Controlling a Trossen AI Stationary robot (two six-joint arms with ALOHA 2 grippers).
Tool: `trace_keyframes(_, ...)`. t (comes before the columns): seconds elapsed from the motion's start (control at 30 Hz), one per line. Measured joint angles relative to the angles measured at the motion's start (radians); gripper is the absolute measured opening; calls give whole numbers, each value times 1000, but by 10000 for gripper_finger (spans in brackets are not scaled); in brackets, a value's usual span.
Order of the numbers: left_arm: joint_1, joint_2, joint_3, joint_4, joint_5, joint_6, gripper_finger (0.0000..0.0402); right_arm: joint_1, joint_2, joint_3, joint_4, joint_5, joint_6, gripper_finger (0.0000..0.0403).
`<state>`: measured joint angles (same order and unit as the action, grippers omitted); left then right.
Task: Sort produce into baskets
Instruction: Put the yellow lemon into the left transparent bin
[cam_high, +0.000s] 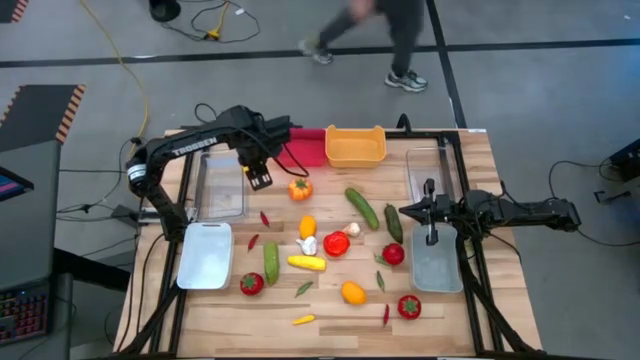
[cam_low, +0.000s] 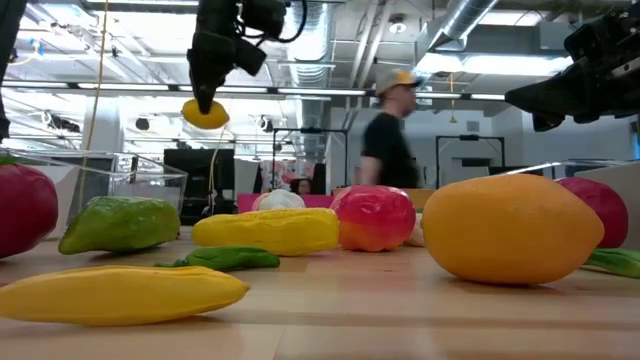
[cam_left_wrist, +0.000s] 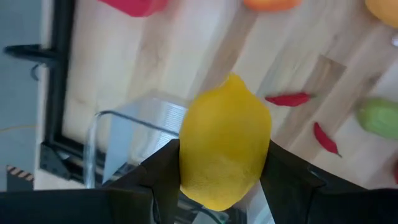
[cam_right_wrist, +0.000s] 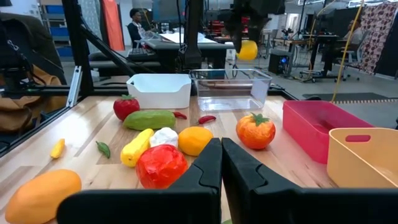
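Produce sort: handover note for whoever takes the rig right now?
Left gripper: shut on a yellow lemon, held in the air above the clear tub at the table's left.
Right gripper: shut, empty, parked over the right-side tub.
Done: nothing visibly binned; orange-yellow bin and white tray look empty.
Left: drop the lemon, then clear the table: tomatoes, cucumbers, chilies, garlic, the orange piece.

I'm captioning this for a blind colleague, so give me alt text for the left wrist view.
The left gripper clamps a yellow lemon above the wooden table, over the corner of a clear tub. Two red chilies lie beyond on the wood.
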<state>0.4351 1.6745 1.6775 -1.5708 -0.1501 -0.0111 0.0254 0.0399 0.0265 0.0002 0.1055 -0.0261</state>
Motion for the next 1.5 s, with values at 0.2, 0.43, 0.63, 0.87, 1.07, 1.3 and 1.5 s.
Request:
trace_keyframes(0.2, 11, -109, -66, -1, -23, -89, 174, 0, 0, 0, 0, 0, 0, 36)
trace_keyframes(0.43, 19, -263, -277, -1, -67, -191, 174, 0, 0, 0, 0, 0, 0, 36)
trace_keyframes(0.63, 20, -333, -430, 0, -80, -214, 174, 0, 0, 0, 1, 0, 0, 36)
trace_keyframes(0.87, 20, -317, -548, 2, -95, -218, 182, 0, 0, -1, 7, 0, 0, 38)
trace_keyframes(1.07, 20, -260, -590, 0, -97, -218, 232, 0, 0, -2, 20, 0, 0, 57)
trace_keyframes(1.3, 20, -215, -601, 1, -97, -199, 262, 0, 0, -2, 50, 0, 10, 86)
trace_keyframes(1.5, 21, -228, -601, 1, -98, -173, 263, -1, 0, -2, 58, 36, 123, 147)
